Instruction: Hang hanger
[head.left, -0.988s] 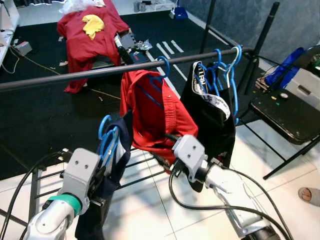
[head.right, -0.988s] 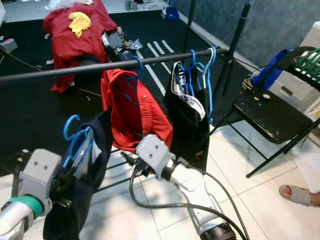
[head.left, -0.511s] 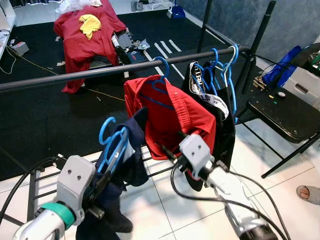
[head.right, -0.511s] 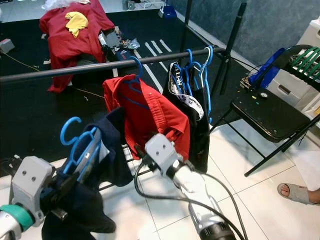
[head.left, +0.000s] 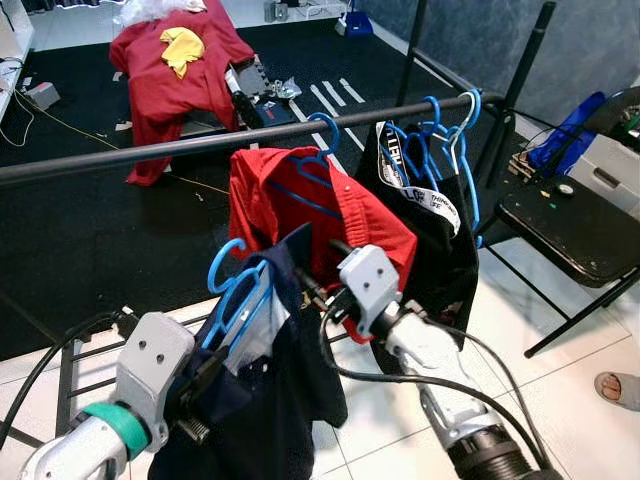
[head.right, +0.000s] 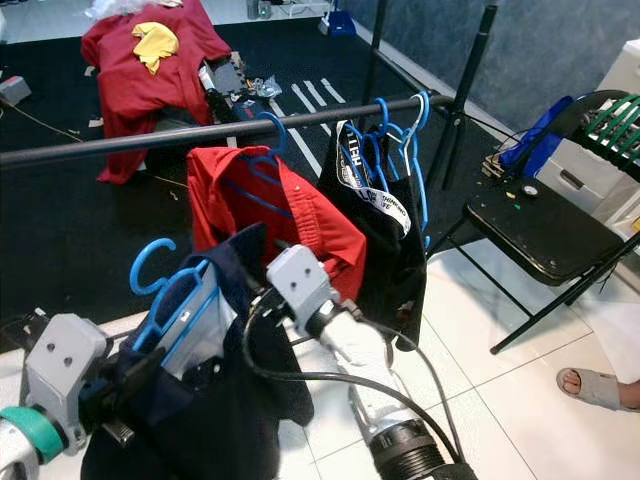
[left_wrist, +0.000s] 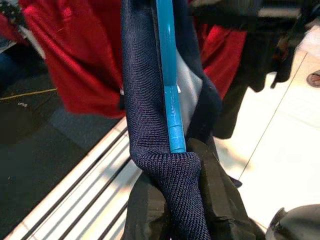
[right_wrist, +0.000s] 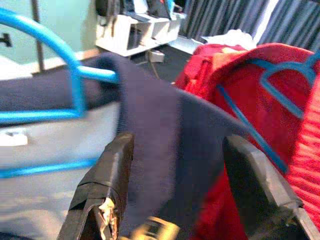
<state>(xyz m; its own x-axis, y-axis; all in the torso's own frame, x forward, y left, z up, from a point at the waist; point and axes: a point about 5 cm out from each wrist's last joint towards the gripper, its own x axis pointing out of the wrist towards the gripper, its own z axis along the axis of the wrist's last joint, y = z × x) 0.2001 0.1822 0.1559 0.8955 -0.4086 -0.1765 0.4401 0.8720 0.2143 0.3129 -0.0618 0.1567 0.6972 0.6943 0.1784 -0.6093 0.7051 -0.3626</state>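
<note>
1. Hanging below the black metal rail (head.left: 200, 143): a blue plastic hanger (head.left: 236, 290) draped with a navy knit garment (head.left: 280, 400).
2. Left hand (left_wrist: 175, 195): clamped on the hanger's lower end and cloth.
3. Right hand (right_wrist: 175, 190): fingers spread, straddling the navy fabric's edge.
4. Rail holds a red shirt (head.left: 300, 215) and black garments (head.left: 430, 240) on blue hangers.

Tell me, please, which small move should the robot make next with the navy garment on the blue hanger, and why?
Probably raise the left gripper so the blue hanger climbs toward the black rail. Its hook sits well below the rail, in front of the red shirt. The open right gripper straddles the navy garment and could steady it.
</note>
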